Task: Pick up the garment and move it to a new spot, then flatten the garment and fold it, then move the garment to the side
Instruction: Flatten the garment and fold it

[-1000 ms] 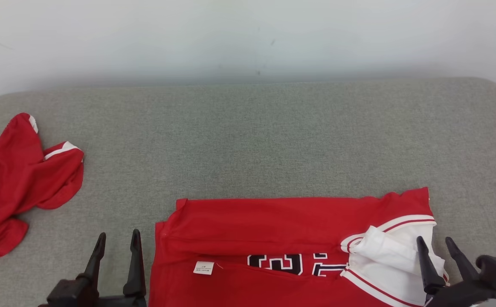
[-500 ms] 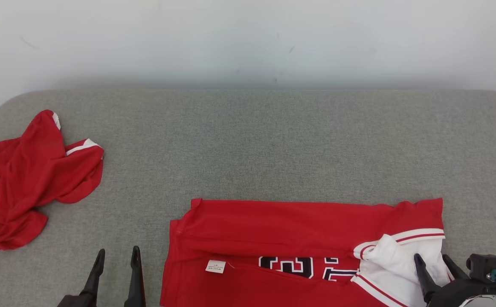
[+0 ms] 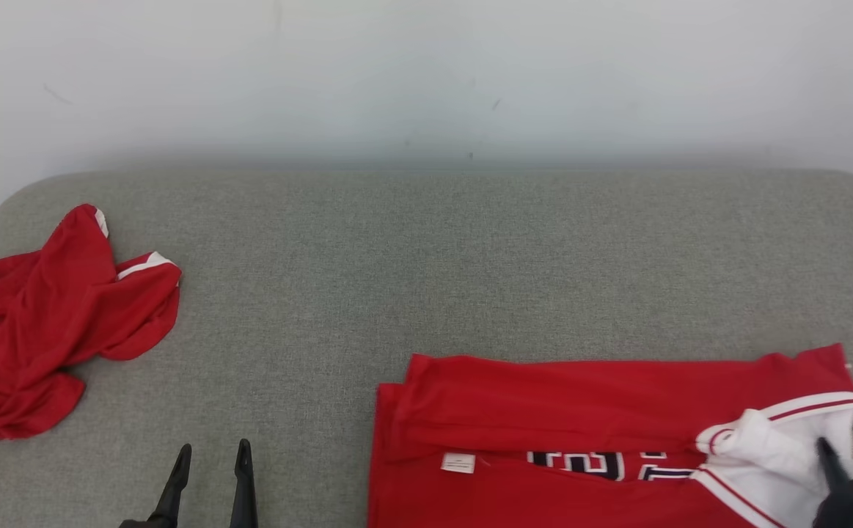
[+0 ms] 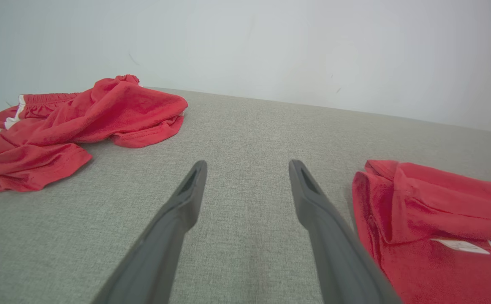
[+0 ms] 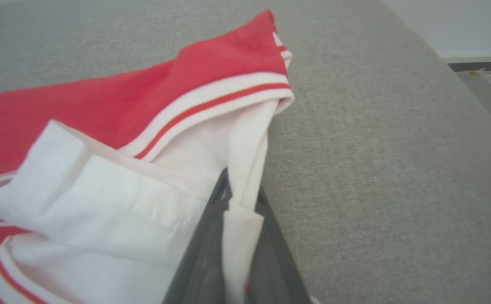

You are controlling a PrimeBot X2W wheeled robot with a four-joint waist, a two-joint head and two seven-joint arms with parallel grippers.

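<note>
Now pinches white edge of garment point(image 3: 580, 411) with right gripper point(image 5: 239, 198), apart a second ago; leaves left gripper point(image 4: 247, 164) spread, empty; looks ready to drag aside.

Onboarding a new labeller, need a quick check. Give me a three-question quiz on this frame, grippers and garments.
1. True or false: the left gripper is shut on the crumpled red garment.
2. What does the right gripper pinch? A) white fabric of the jersey B) the crumpled red garment C) nothing
3. On which side of the grey surface, by the robot's own sides, does the crumpled red garment lie?
Key: 1 false, it stands open with nothing between its fingers. 2 A. 3 left.
</note>
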